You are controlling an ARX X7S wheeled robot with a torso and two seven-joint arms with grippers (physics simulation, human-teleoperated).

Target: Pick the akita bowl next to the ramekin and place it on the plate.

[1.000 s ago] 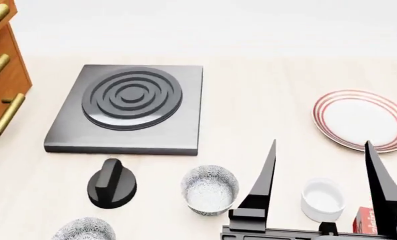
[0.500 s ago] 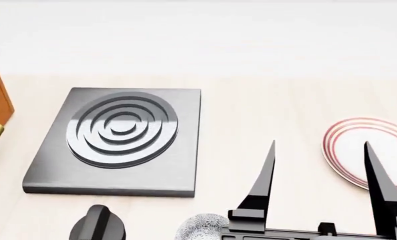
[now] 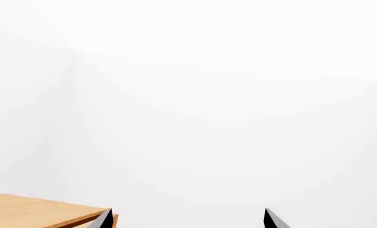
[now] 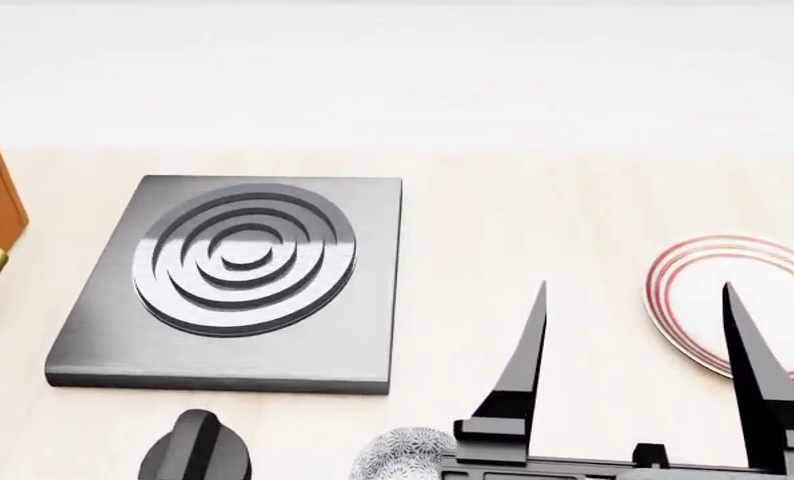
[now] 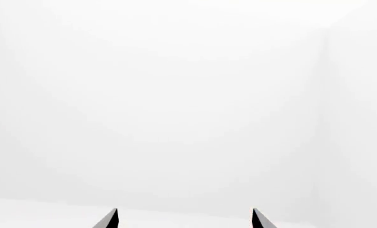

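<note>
Right gripper (image 4: 633,290): glossy black, two long tapering pointed fingers (image 4: 524,360).

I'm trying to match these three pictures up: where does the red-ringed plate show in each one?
Head view: the plate lies at the right edge, partly behind the right gripper.
Left wrist view: not in it.
Right wrist view: not in it.
Shared landmark: the right gripper's dark fingertips, spread apart, appear in the head and right wrist views.

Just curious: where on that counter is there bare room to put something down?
Bare wood lies between the stove block and the plate, and behind both toward the wall. The near edge is crowded: knob, akita bowl, right gripper.
</note>
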